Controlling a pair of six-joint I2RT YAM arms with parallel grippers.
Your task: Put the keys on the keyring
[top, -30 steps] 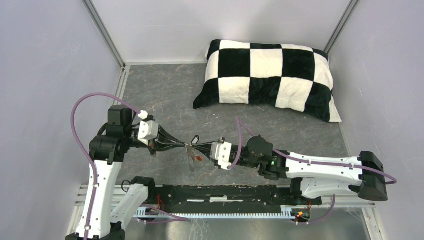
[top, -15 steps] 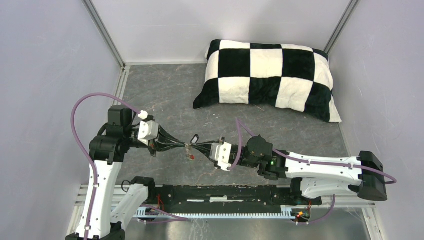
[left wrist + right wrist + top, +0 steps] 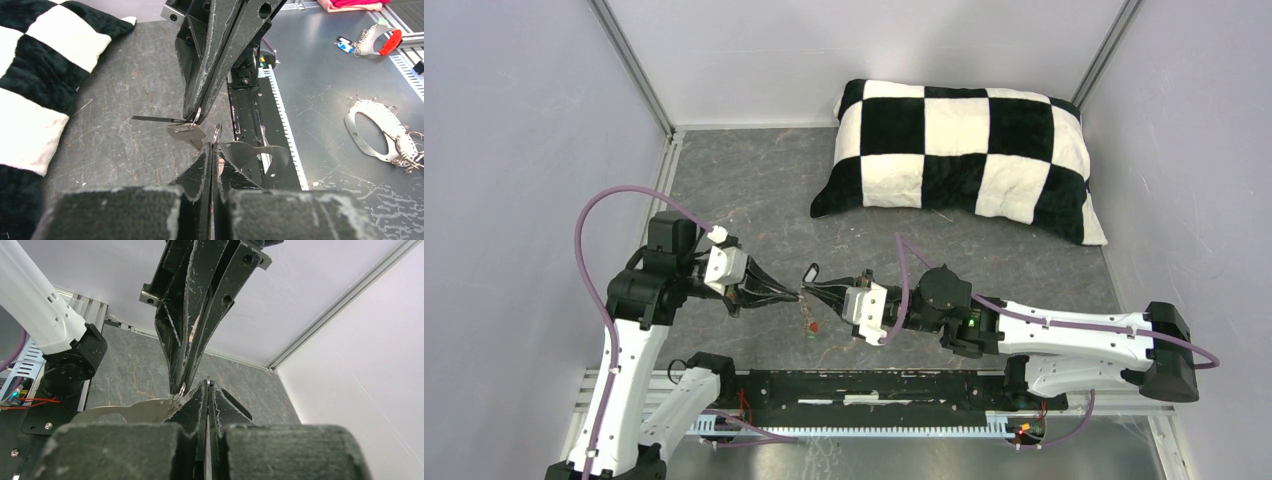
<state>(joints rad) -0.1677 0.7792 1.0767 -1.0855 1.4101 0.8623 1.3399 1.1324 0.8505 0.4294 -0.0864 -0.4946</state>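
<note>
My left gripper (image 3: 790,294) and right gripper (image 3: 816,288) meet tip to tip above the table's near middle, both shut. In the left wrist view my left gripper (image 3: 212,146) pinches the flat grey keyring (image 3: 250,150) by its edge. The right gripper's fingers (image 3: 200,100) pinch a small wire ring with a metal key (image 3: 186,133) hanging from it. In the right wrist view my right gripper (image 3: 207,385) is beside the keyring (image 3: 135,411), which hangs from the left gripper's fingers (image 3: 185,355). A red tag (image 3: 813,325) and a green tag (image 3: 810,336) dangle below. The black tag shows at the right gripper's fingertips.
A black-and-white checked pillow (image 3: 959,150) lies at the back right and shows in the left wrist view (image 3: 35,75). A black rail (image 3: 874,385) runs along the near edge. Spare fobs with keys (image 3: 380,132) lie on the metal surface beyond the rail.
The red tag has dropped lower under the meeting fingertips and the green tag now shows below it. Both grippers have stayed shut and shifted only slightly.
</note>
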